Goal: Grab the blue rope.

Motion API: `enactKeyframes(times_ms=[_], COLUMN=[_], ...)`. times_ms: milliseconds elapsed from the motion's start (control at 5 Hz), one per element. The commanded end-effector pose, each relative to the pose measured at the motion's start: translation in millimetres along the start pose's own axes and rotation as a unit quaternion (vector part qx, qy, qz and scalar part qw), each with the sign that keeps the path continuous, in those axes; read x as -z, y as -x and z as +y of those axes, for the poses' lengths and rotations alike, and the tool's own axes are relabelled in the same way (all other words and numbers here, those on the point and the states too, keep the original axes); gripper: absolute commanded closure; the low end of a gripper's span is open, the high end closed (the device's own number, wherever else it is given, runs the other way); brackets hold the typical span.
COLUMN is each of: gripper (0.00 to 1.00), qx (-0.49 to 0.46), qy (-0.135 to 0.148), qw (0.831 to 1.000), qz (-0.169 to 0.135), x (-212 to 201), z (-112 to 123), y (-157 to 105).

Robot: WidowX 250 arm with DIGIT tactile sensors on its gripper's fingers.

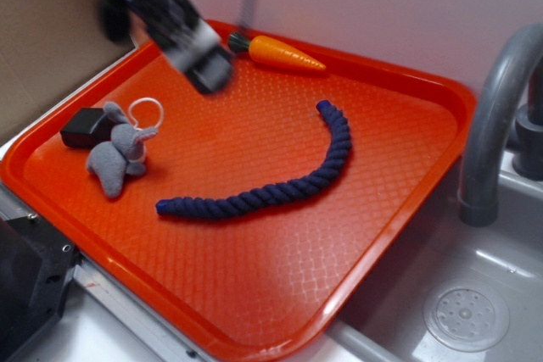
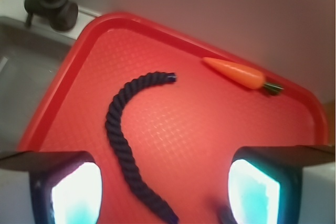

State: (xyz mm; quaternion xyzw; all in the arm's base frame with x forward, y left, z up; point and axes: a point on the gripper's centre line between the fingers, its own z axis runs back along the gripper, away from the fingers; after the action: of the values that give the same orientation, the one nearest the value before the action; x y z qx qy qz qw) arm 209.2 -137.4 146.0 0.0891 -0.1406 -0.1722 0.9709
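Observation:
The blue rope (image 1: 280, 186) lies in a curve across the middle of the orange tray (image 1: 399, 175), one end near the tray's centre-left, the other up toward the back. In the wrist view the blue rope (image 2: 122, 129) runs from the upper middle down between my two fingers. My gripper (image 1: 204, 61) hovers blurred above the tray's back left corner, well clear of the rope. The gripper (image 2: 165, 192) is open, its glowing pads (image 2: 76, 195) far apart with nothing held.
A toy carrot (image 1: 280, 52) lies at the tray's back edge beside the gripper. A grey plush elephant (image 1: 119, 158) with a white ring and a black block (image 1: 83, 127) sit at the left. A sink with a grey faucet (image 1: 492, 125) adjoins the tray's right side.

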Motion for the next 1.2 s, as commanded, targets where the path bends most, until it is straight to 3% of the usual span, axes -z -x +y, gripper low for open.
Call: enactKeyframes(times_ms=[0,400,600,800,1000], gripper=[0.00,0.00,0.00,0.00,0.46], qx=[0.042,0.044,0.047,0.067,0.078], qy=[0.049,0.084,0.129,0.152,0.151], qw=[0.998,0.994,0.988,0.983,0.982], qz=[0.016,0.058,0.073,0.082,0.080], x=[53.9,96.9,113.6,126.9,127.3], z=[-35.5,-27.2,-24.2,-33.5,-34.9], y=[3.8,18.4,22.7,27.6,27.2])
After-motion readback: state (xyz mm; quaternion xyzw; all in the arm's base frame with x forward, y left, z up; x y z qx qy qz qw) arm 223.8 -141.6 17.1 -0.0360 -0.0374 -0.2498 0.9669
